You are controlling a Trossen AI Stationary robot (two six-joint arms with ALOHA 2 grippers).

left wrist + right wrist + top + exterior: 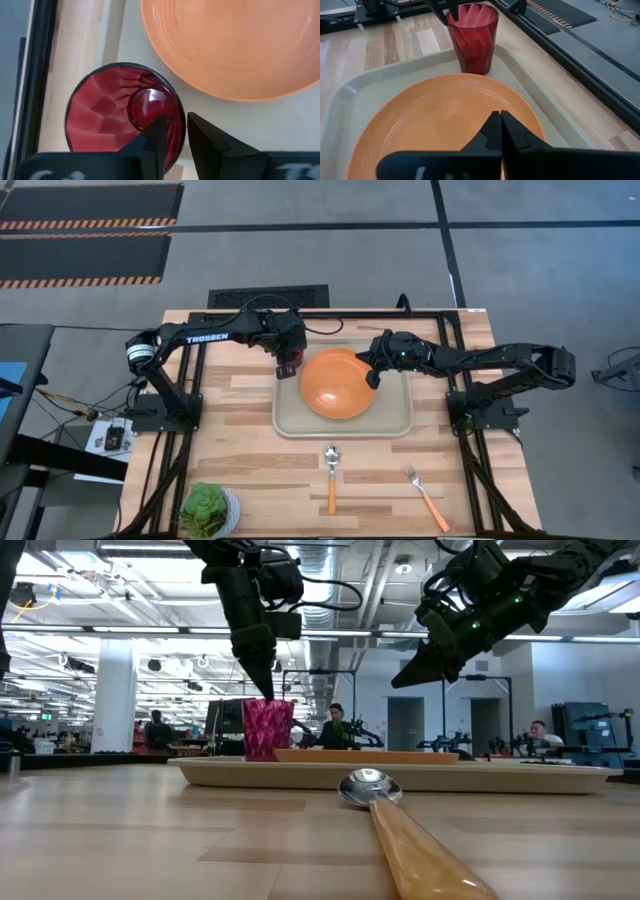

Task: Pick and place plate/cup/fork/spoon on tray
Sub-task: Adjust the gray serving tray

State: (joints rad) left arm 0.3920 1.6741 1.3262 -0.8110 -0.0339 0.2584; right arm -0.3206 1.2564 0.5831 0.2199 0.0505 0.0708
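The dark left arm reaches in from the table's left edge, its wrist bent so the left gripper points straight down. Its two dark fingers stand a little apart, one on either side of a thin wall. The dark right arm stretches in from the right edge, elbow folded, with the right gripper angled downward above the table, its fingers pressed together and holding nothing.
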